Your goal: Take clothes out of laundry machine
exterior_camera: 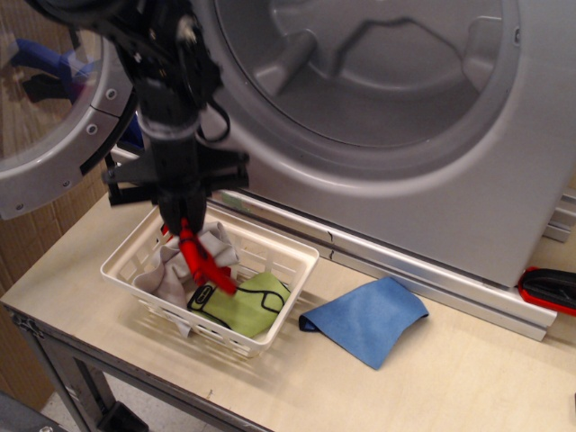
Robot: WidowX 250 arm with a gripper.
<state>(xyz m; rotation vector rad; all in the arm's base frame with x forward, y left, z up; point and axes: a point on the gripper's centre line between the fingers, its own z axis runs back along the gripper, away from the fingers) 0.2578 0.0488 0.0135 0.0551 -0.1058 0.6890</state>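
My gripper [183, 227] is shut on the red cloth [203, 264] with black trim and holds it hanging over the white slotted basket [297, 267]. The cloth's lower end reaches down among the grey cloth [166, 274] and the lime-green cloth [247, 306] in the basket. The grey laundry machine [432, 180] stands behind, its round door [54, 108] swung open at left. Its ribbed drum [369, 63] shows no cloth inside.
A plain blue cloth [367, 319] lies on the wooden table [468, 387] right of the basket. A red and black object [549, 290] sits at the right edge. The table's front edge runs along the bottom left.
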